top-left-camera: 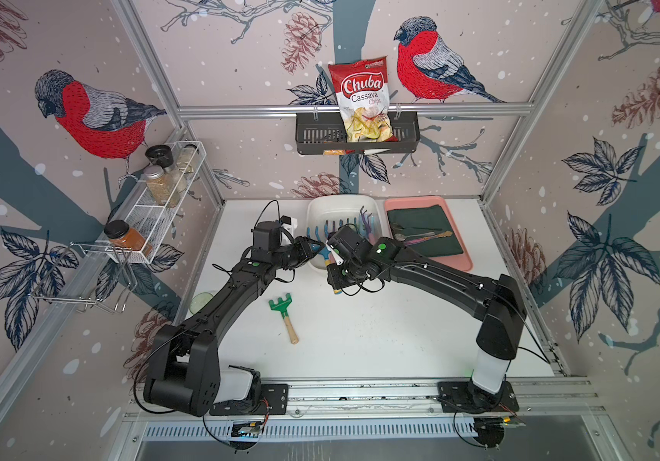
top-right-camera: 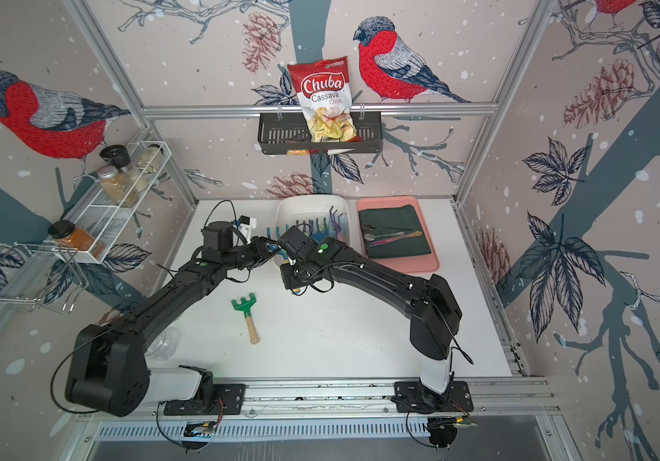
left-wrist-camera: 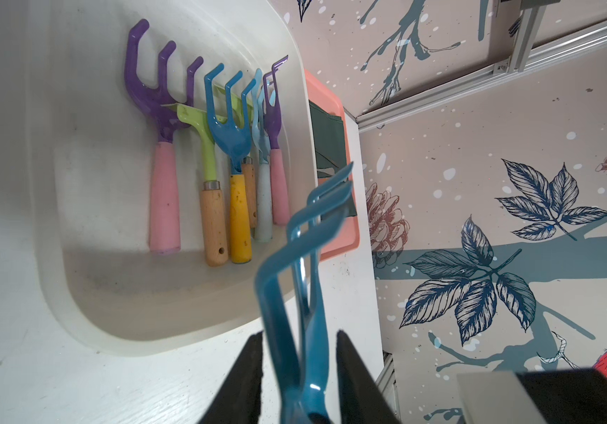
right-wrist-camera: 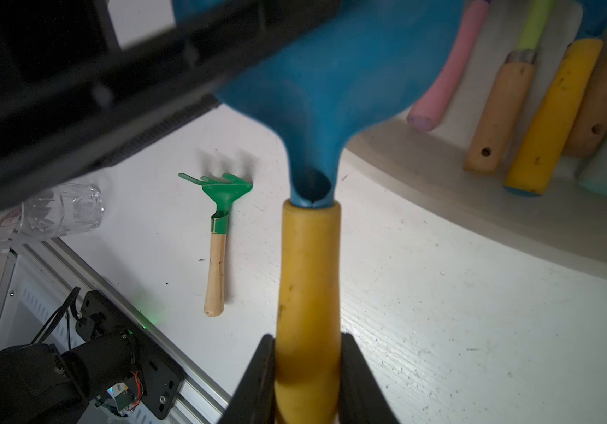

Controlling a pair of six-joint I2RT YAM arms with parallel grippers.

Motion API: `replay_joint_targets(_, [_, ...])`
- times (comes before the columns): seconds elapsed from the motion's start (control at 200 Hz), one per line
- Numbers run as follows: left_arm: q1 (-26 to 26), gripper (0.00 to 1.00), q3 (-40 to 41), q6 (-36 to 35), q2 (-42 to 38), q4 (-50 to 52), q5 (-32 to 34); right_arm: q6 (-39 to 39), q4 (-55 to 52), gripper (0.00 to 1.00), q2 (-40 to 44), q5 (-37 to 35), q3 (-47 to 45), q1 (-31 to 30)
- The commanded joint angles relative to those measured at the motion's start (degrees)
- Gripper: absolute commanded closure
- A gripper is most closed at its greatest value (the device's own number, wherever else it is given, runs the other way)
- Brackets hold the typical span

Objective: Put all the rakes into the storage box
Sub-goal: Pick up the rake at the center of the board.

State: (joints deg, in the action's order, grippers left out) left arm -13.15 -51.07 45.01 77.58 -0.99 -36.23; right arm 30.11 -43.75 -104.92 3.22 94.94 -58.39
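Right gripper (right-wrist-camera: 307, 337) pinches the yellow handle of the rake (right-wrist-camera: 309, 257) beside the box (left-wrist-camera: 166, 341) rim. Left gripper (left-wrist-camera: 298, 334) flanks the rake head with both jaws; whether they clamp it cannot be told.

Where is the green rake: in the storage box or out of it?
Out. The green rake lies flat on the table, well apart from the storage box, touching neither its rim nor its wall.

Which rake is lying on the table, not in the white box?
The green-headed rake with the bare wooden handle, alone on the table; the rest lie in the white box, bar the gripped blue rake.
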Motion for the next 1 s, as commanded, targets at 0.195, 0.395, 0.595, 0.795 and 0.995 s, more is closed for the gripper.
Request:
replay_joint_targets(0.195, [-0.1,0.88,-2.4,0.1,1.5,-3.2,-0.6,0.0,-0.1,0.83,1.8,-0.1,-1.2,-0.1])
replay_joint_targets(0.395, [-0.1,1.00,-3.3,-0.2,2.3,-3.2,-0.5,0.1,-0.2,0.59,2.5,-0.8,-1.0,0.1])
replay_joint_targets(0.595, [0.7,1.00,-10.2,-4.2,7.1,1.8,0.0,2.6,0.1,0.18,6.3,-3.8,-2.5,1.8])
replay_joint_targets(0.795, [1.1,1.00,-22.6,-11.4,17.4,10.2,0.9,5.0,4.5,0.13,16.0,-3.4,-12.1,7.1])
replay_joint_targets(0.995, [1.1,1.00,-37.7,-18.8,29.5,21.6,4.9,5.1,6.6,0.13,24.4,-0.8,-21.0,13.5])
